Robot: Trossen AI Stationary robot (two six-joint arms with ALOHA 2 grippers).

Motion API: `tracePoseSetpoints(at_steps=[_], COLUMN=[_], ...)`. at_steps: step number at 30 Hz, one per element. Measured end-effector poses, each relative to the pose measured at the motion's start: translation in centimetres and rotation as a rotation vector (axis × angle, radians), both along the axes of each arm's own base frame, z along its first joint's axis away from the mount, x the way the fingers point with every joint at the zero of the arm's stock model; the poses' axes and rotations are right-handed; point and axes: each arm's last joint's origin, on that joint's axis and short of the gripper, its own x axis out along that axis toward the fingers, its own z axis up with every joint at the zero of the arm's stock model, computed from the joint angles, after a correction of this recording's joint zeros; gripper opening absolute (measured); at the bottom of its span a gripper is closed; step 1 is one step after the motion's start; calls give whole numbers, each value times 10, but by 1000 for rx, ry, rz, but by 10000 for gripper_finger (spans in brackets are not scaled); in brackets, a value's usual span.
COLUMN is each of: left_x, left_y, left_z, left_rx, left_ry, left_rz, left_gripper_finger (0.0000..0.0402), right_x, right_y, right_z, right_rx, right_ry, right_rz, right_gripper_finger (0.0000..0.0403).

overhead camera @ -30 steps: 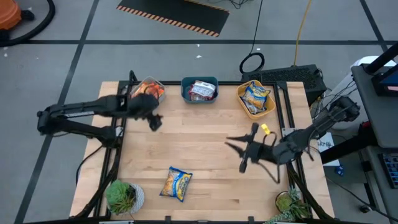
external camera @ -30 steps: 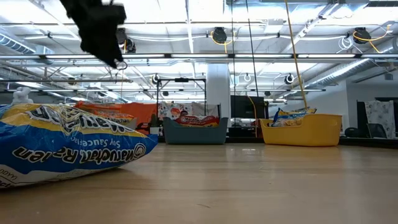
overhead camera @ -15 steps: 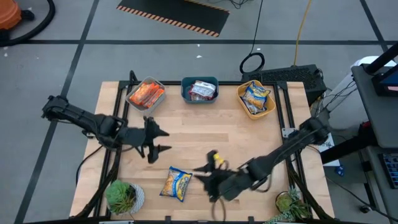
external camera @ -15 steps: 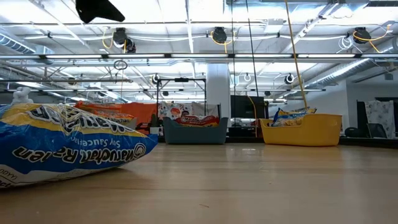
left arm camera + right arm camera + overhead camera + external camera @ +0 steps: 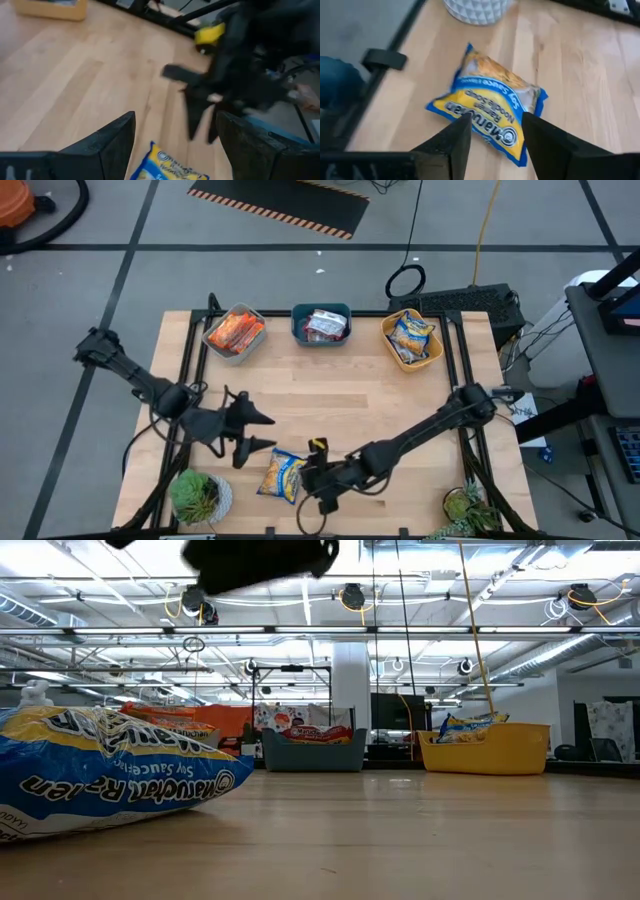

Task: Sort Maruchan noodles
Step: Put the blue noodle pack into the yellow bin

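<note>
One yellow-and-blue ramen packet [image 5: 284,476] lies flat on the wooden table [image 5: 330,395], close to the near edge, and both arms reach in toward it. The right gripper [image 5: 318,485] hangs just beside the packet on its right side; in the right wrist view its two dark fingers [image 5: 451,142] stand spread, the packet [image 5: 492,116] lying on the wood straight ahead of them and not between them. The left gripper [image 5: 258,430] sits near the packet's far left corner, fingers parted — the left wrist view shows the packet's edge [image 5: 172,167] low in the gap, and beyond it the right arm with its yellow band [image 5: 210,34] blocks the way across.

A white potted plant [image 5: 200,495] stands near the left gripper, at the table's near left corner; its ribbed pot [image 5: 477,10] is just past the packet from the right gripper. A second plant [image 5: 468,508] stands at the near right corner.

Well away from both grippers, along the far edge — a grey tub [image 5: 234,333] with orange packets, a teal tub [image 5: 321,325] with silver-and-red packets, a yellow tub [image 5: 411,340] with yellow-and-blue ones
</note>
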Motion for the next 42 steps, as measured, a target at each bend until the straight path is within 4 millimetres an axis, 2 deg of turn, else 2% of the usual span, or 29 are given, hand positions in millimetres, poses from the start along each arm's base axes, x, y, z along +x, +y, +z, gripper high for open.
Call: tracePoseSetpoints(at_steps=[11,21,28,34,38,42], left_x=[-4,-3,-4,-4,-3,-4], left_y=[-10,-8,-8,-8,-8,-8], left_z=[4,3,3,3,3,3], left_rx=[17,50,70,74,76,76], left_ry=[-51,-48,-46,-49,-51,-51], left_rz=[-16,-23,-33,-26,-19,-19], left_gripper_finger=[278,278,278,278,278,278], right_x=[8,23,25,28,27,25], right_y=[-7,-32,-36,-38,-46,-50], right_z=[-32,-68,-78,-78,-89,-95], right_rx=[-116,-142,-45,-31,21,57], right_ry=[90,190,255,217,214,235], right_rz=[45,-11,19,19,35,47], right_gripper_finger=[172,191,195,194,183,146])
